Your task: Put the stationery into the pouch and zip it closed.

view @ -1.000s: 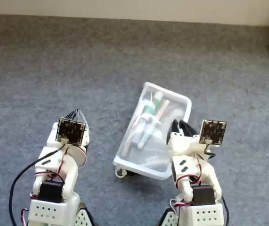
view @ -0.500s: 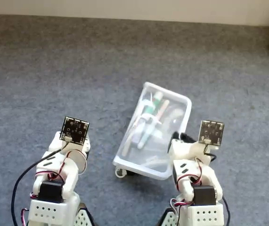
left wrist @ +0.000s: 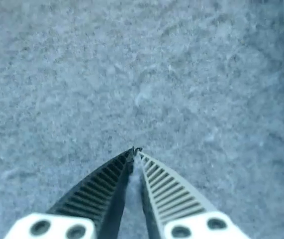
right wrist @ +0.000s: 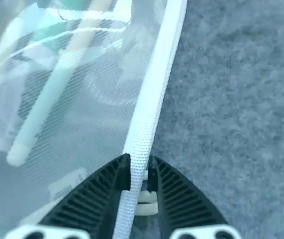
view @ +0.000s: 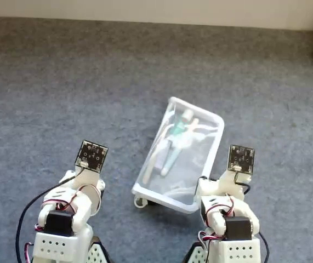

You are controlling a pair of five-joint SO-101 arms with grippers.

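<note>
On pouch point(right wrist: 89, 119) edge, right gripper point(right wrist: 138, 160) clamped

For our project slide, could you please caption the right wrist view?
Right gripper, jaws closed on the white zip edge of a clear mesh pouch holding a pale green pen.

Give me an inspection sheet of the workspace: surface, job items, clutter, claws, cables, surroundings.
Surface: grey carpet, even.
Job's things: translucent pouch lies between the arms; stationery inside it, pens among it.
Clutter: nothing seen.
Claws: left claw shut, empty, over carpet; right claw shut on the pouch's white zip edge, at the end nearest the arms.
Cables: black cable loops beside the left arm's base; red and white wires run along the arms.
Surroundings: pale wall beyond the carpet.
</note>
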